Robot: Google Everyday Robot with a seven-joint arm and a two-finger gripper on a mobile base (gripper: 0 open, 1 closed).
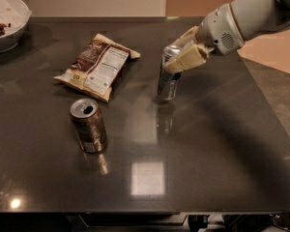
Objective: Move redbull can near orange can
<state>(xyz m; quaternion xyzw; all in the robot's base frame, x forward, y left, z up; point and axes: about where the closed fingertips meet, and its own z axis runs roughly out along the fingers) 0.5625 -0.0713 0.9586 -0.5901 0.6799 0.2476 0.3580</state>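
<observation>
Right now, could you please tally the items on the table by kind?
Cans: 2, the redbull can and the orange can
Bags: 1, the snack bag
Bowls: 1, the white bowl
Total: 4; the gripper clasps the redbull can's top.

The gripper, upper right, has cream fingers on a pale grey, vented arm.

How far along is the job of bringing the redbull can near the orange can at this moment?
Grasp looks done: the end effector clasps the top of the redbull can, right of the chip bag. In hand: the can leans slightly, low over the table. Left: carry it to the orange can, which stands apart, nearer the camera, and release it there.
</observation>
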